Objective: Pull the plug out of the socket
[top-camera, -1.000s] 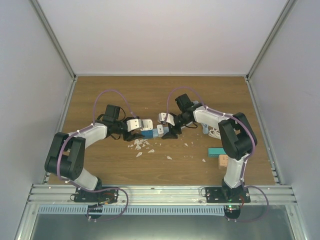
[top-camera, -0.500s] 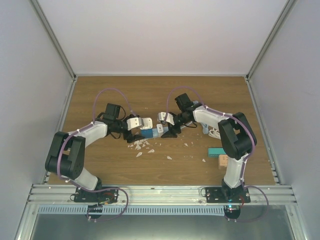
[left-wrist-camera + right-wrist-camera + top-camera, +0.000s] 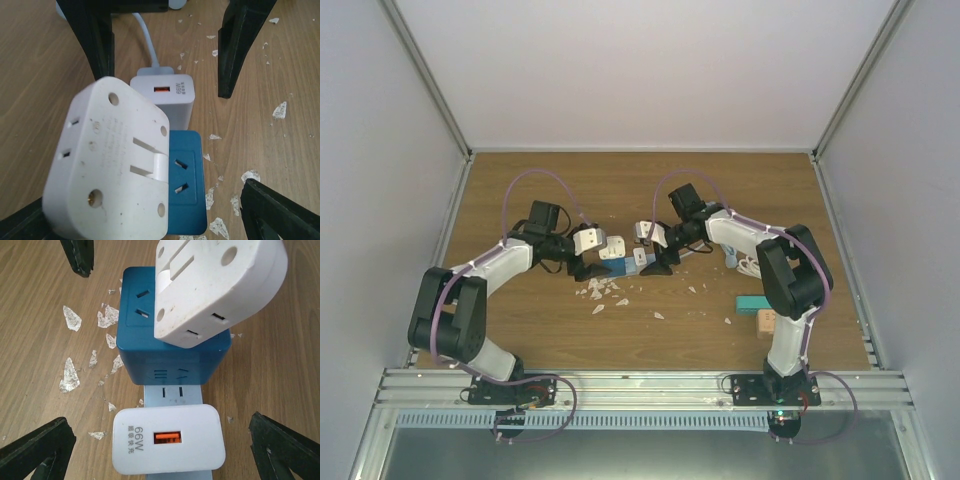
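Observation:
The white plug (image 3: 110, 165) is a chunky adapter lying tilted against the top of the blue cube socket (image 3: 187, 185), whose two slots show bare beside it. From the right wrist the plug (image 3: 220, 290) leans over the socket (image 3: 170, 355). My left gripper (image 3: 150, 220) is open around the plug, its right finger (image 3: 280, 210) well clear of it. My right gripper (image 3: 160, 455) is open astride a white 66W charger (image 3: 167, 440) without touching it. From above, the plug (image 3: 612, 247) sits between the left gripper (image 3: 592, 257) and the right gripper (image 3: 655, 255).
The charger and blue cube sit on a pale blue power strip (image 3: 172, 392) with a white cable (image 3: 748, 262) running right. White flakes (image 3: 605, 292) litter the wood. A teal block (image 3: 755, 302) and a wooden block (image 3: 766, 322) lie at the right.
My left gripper's jaws have spread apart and the arm has risen a little. The right jaws have also widened.

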Motion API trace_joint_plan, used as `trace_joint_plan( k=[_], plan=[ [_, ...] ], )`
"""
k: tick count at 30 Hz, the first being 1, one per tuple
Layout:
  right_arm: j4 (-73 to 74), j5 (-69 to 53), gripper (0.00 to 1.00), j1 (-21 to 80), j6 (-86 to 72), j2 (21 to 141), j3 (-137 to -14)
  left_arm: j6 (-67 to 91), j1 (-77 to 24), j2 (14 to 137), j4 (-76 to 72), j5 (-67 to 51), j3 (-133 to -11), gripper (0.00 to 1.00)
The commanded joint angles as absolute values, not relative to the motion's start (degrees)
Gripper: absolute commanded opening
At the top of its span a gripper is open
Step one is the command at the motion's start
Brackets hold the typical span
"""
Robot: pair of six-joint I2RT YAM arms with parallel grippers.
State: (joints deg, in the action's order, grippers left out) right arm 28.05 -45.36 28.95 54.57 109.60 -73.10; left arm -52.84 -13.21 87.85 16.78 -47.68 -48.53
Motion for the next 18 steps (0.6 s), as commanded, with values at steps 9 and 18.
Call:
trace_joint_plan(
  k=[9, 18],
  plan=[
    [21.93, -51.03, 1.0, 25.96, 35.2, 99.6, -79.14, -52.13, -13.4, 84.55, 18.45, -49.86, -50.57, 0.74],
    [16.31, -49.11, 1.0, 20.47, 8.8, 91.63, -89.07, -51.2, -13.44, 84.56, 20.03, -48.55, -52.38, 0.57]
  ],
)
